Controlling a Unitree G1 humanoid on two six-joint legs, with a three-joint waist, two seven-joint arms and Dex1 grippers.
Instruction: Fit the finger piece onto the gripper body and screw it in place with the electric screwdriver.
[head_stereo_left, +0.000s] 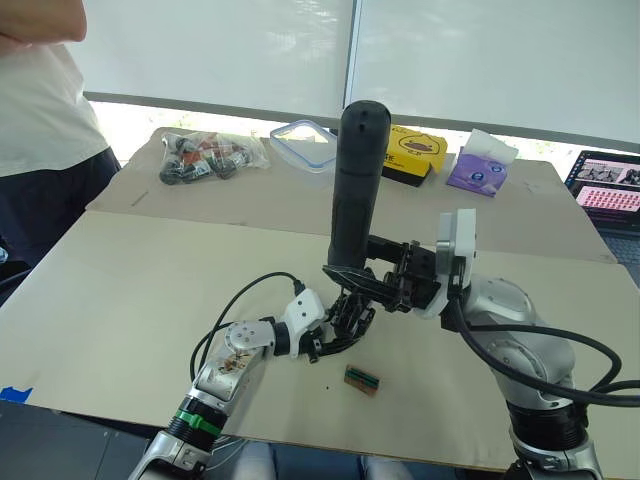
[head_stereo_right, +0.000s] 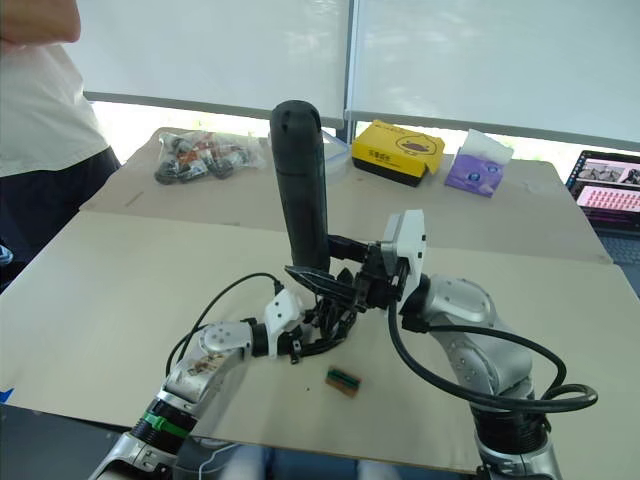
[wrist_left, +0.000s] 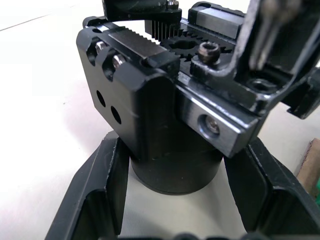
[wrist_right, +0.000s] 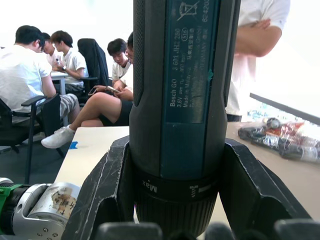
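The gripper body (head_stereo_left: 350, 316), a chunky black block on a round base (wrist_left: 175, 170), sits on the table between the fingers (wrist_left: 95, 195) of my left gripper (head_stereo_left: 335, 340), which is shut on the base. Gear teeth and screws show on top of the block. My right gripper (head_stereo_left: 365, 285) is shut on the lower end of the electric screwdriver (head_stereo_left: 358, 180), which stands upright, tip down, right over the block. In the right wrist view the screwdriver (wrist_right: 175, 100) stands between both fingers (wrist_right: 107, 185). I cannot tell the finger piece apart from the black parts on the block.
A small green-and-brown block (head_stereo_left: 361, 379) lies just right of my left gripper. At the table's far side are a bag of parts (head_stereo_left: 205, 157), a clear container (head_stereo_left: 305, 143), a yellow box (head_stereo_left: 415, 153), a purple pack (head_stereo_left: 480, 165) and a laptop (head_stereo_left: 608, 190). A person (head_stereo_left: 40, 120) stands at left.
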